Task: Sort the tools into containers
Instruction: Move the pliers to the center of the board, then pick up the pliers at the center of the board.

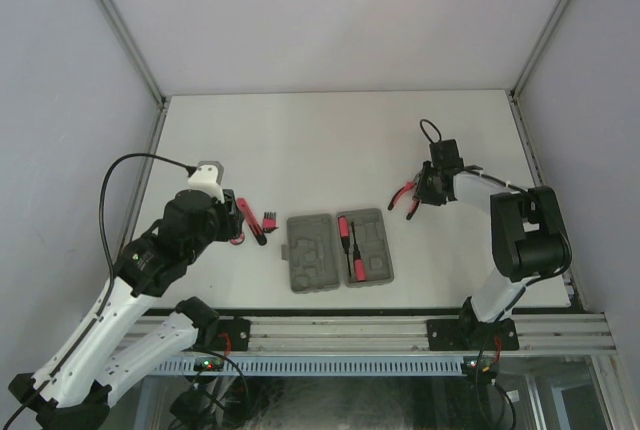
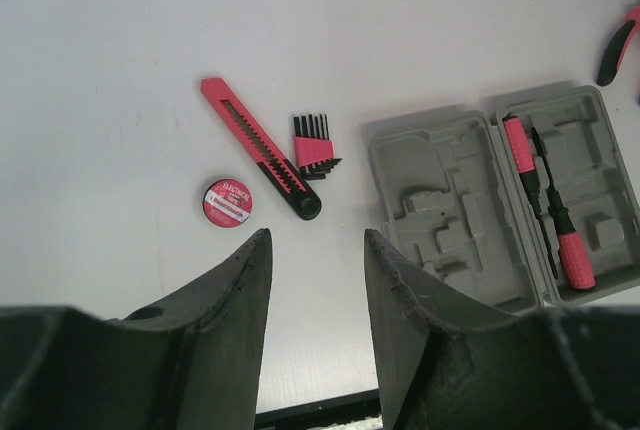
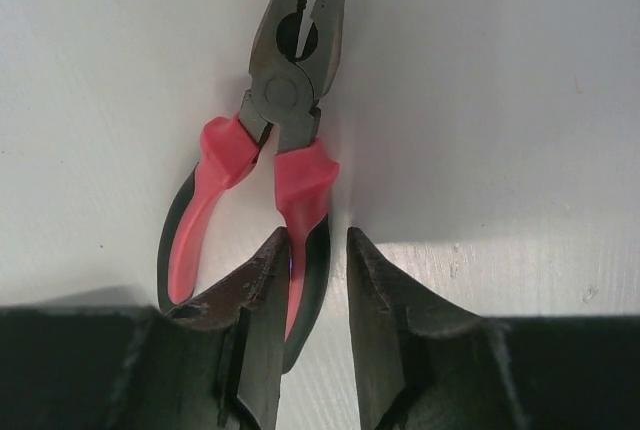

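Observation:
The grey tool case [image 1: 311, 255] lies open in front of the arms and shows in the left wrist view [image 2: 440, 200]. Its right half holds two red-black screwdrivers. A red-black utility knife [image 2: 258, 145], a comb-like piece [image 2: 315, 145] and a round red disc [image 2: 227, 202] lie left of the case. My left gripper [image 2: 318, 232] is open and empty above bare table near them. Red-handled pliers [image 3: 275, 150] lie at the right. My right gripper [image 3: 315, 232] is open, its fingers straddling the pliers' right handle [image 3: 308, 190].
The white table [image 1: 330, 140] is walled at the back and both sides. A metal rail [image 1: 400, 330] runs along the near edge. The pliers [image 1: 404, 194] lie right of the case, with my right gripper [image 1: 418, 195] over them. My left gripper [image 1: 235, 218] is beside the loose tools.

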